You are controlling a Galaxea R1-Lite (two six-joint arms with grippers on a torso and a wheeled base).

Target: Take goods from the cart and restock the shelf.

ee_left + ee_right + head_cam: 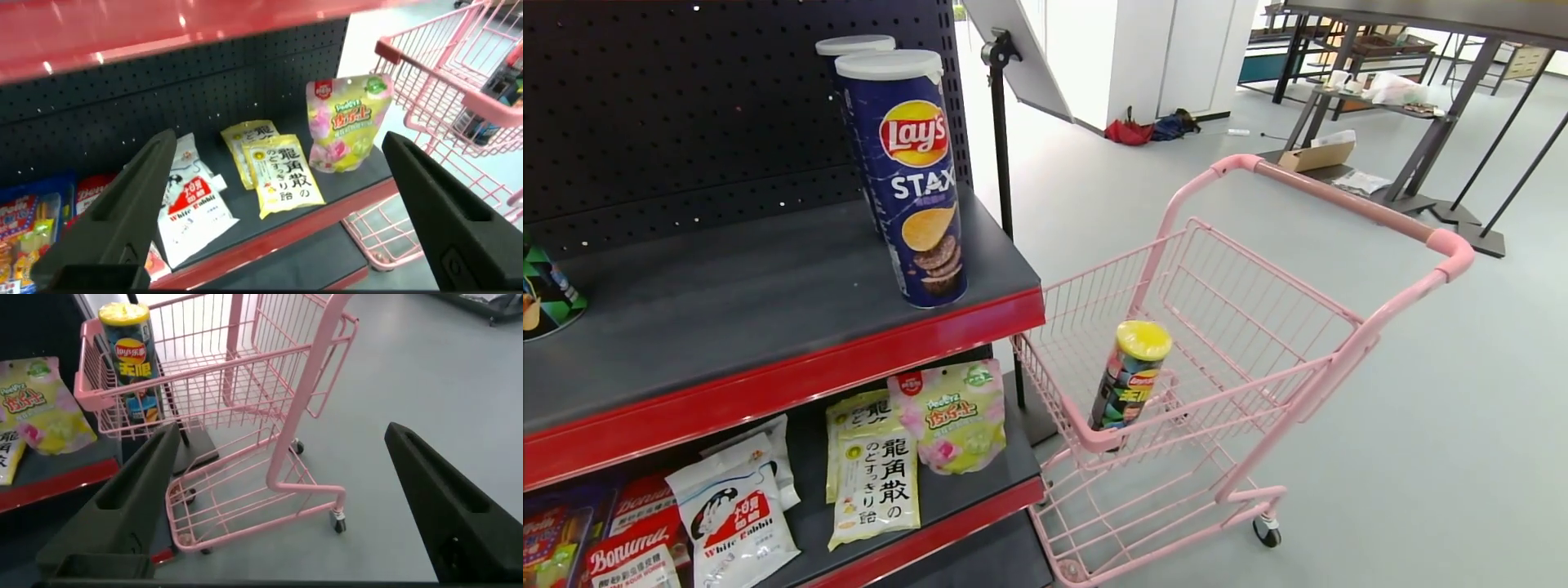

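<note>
Left tool [278,140] apart | right tool [282,431] apart | yellow-lidded can [131,355] in cart [270,416] | head view: blue can [911,180] on shelf [727,294]

A second blue can [854,45] stands almost wholly hidden behind the front can [907,180] on the upper shelf [727,302]; a green-patterned can [547,290] at nine o'clock is cut by the frame edge. In the cart [1339,198], the yellow-lidded can [1131,376] loses its base behind the pink rim; red packets [633,557] at seven o'clock run out of frame
</note>
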